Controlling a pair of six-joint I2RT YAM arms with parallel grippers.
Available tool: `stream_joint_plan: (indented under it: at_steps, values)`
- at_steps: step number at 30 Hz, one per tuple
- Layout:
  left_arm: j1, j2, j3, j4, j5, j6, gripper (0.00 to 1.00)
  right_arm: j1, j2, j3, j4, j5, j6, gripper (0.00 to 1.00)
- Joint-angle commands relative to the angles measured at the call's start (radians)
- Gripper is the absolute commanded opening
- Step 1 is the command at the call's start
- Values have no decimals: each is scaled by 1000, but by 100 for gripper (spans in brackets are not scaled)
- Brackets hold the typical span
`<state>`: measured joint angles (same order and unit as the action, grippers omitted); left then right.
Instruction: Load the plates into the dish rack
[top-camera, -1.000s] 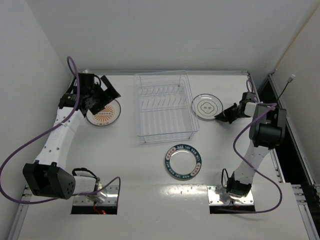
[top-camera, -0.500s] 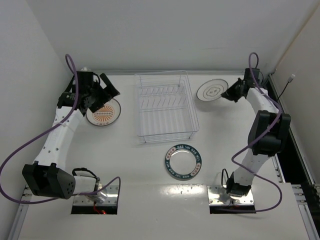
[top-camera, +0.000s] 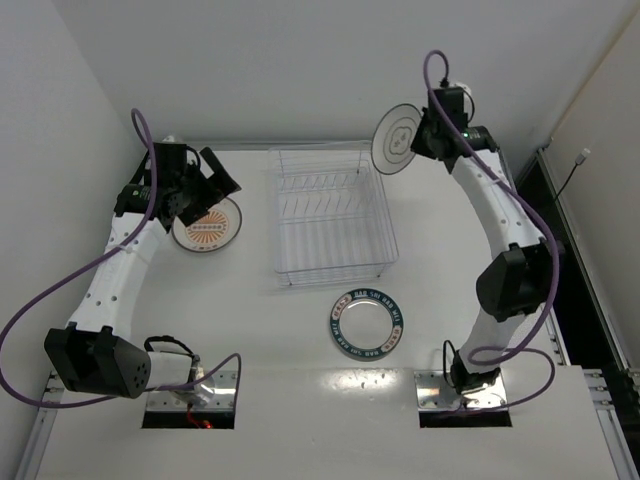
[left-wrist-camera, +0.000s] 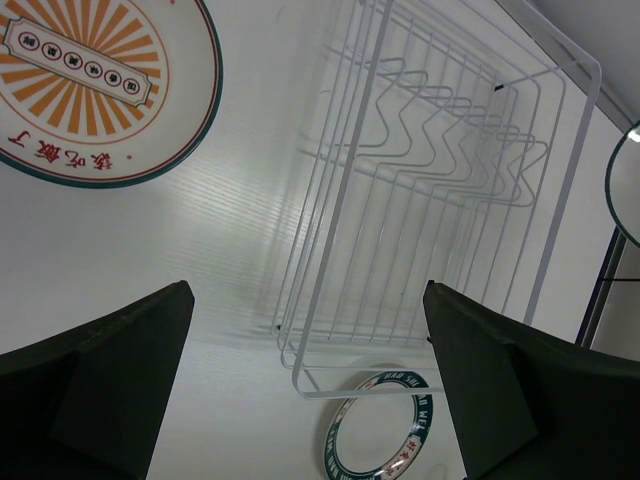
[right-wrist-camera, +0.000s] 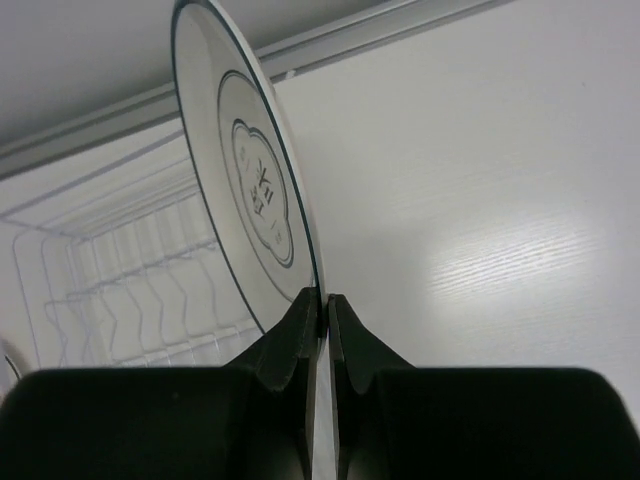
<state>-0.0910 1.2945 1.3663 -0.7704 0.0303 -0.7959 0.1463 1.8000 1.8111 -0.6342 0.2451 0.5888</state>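
Observation:
My right gripper (top-camera: 425, 138) is shut on the rim of the white plate with thin dark rings (top-camera: 396, 138), holding it on edge, raised by the dish rack's (top-camera: 330, 210) far right corner. In the right wrist view the plate (right-wrist-camera: 250, 190) stands upright from my closed gripper (right-wrist-camera: 322, 300), with the rack (right-wrist-camera: 110, 290) below left. My left gripper (top-camera: 205, 190) is open and empty over the orange sunburst plate (top-camera: 207, 226), which shows in the left wrist view (left-wrist-camera: 90, 80). The dark blue-grey lettered plate (top-camera: 367, 323) lies flat in front of the rack; it also shows in the left wrist view (left-wrist-camera: 380, 430).
White walls enclose the table on the left, back and right. The rack (left-wrist-camera: 440, 200) shows rows of upright wire tines. A raised lip (right-wrist-camera: 420, 20) runs along the table's far edge. Purple cables trail from both arms.
My right gripper lifted the ringed plate off the table at the right, swung it up and leftward, and turned it on edge. The left arm has barely moved.

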Motion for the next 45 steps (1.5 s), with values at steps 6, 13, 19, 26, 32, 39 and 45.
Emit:
stream_joint_plan:
  at_steps: [6, 13, 19, 26, 32, 39, 45]
  values:
    - [-7, -9, 28, 10, 2, 7, 100, 154, 107, 111, -50, 247, -127, 0]
    - [-7, -29, 28, 10, -20, 17, 100, 233, 171, 140, -70, 428, -201, 0]
    - [-7, -38, 19, 10, -29, 17, 100, 262, 205, 131, -58, 390, -211, 0]
    - [-7, -38, 19, 10, -29, 17, 100, 283, 236, 198, -90, 203, -215, 20]
    - [-7, -38, 10, 10, -29, 17, 100, 257, 98, 153, -182, 169, -166, 29]
    - [-7, -38, -1, 10, -18, 7, 100, 162, -243, -180, -238, 2, -63, 41]
    - [-7, -18, -1, 19, 0, -2, 100, 0, -707, -871, -49, -519, 20, 63]
